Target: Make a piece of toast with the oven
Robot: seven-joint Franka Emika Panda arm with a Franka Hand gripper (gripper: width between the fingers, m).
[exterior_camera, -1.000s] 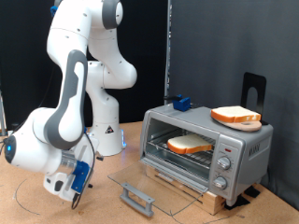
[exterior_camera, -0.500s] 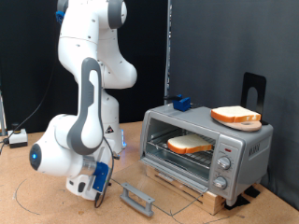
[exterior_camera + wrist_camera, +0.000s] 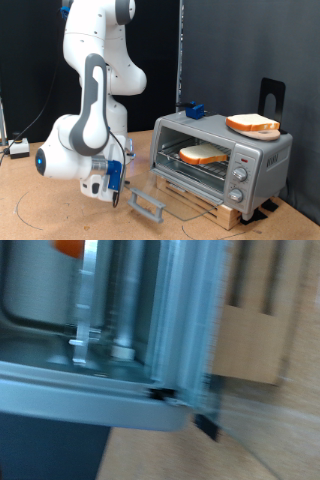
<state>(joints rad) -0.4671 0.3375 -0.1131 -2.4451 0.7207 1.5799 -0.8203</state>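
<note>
From the exterior view, the oven (image 3: 222, 158) sits on a wooden table (image 3: 40, 215) with its glass door (image 3: 165, 197) dropped flat open. The toast (image 3: 204, 154) lies on the wire rack inside the oven. A second slice (image 3: 252, 124) rests on the oven's roof, and a small blue object (image 3: 192, 110) sits at the roof's back edge. The gripper (image 3: 112, 195) hangs low in front of the oven, just beside the door's grey handle (image 3: 147, 205); I cannot tell how far its fingers are parted or whether they grasp anything.

The wrist view is a blur: silver oven metalwork (image 3: 150, 330) close up, with wood (image 3: 255, 330) beyond.
</note>
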